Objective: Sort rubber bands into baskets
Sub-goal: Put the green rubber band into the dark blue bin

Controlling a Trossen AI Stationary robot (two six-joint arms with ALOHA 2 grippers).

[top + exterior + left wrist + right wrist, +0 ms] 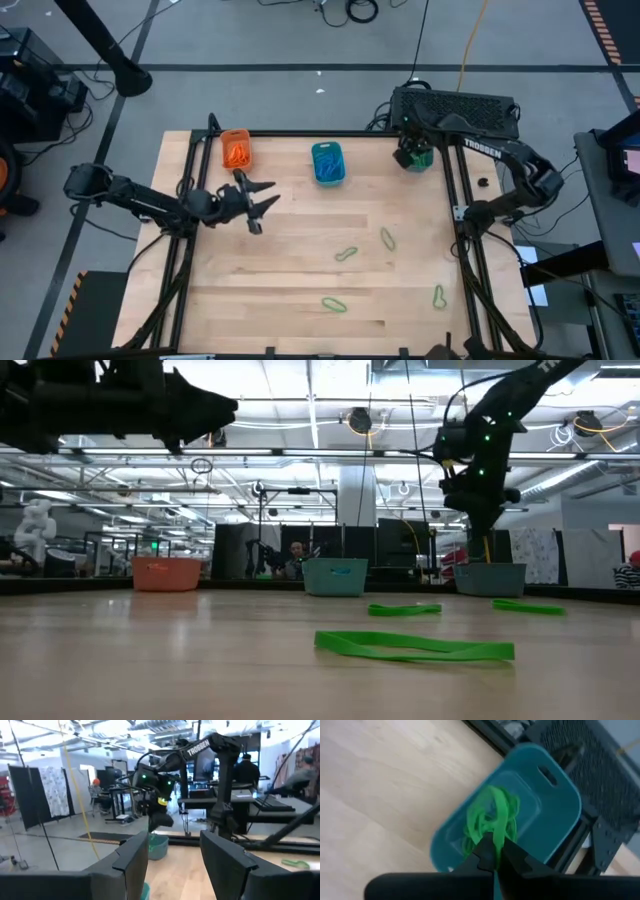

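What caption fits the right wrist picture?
Right end effector, shut on a green rubber band, hangs above the teal basket of green bands.

Right gripper point(413, 152) covers most of far-right teal basket point(419, 160) from above; contents unreadable there. Left arm point(110, 405) cut by top edge in low view, fingertips in frame. Orange basket point(236, 149) contents too small to count. Person behind middle basket point(335, 575) only a blur.

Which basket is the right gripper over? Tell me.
The teal basket at the table's far right corner, holding green bands. The right gripper hangs shut above it; the others stand unattended.
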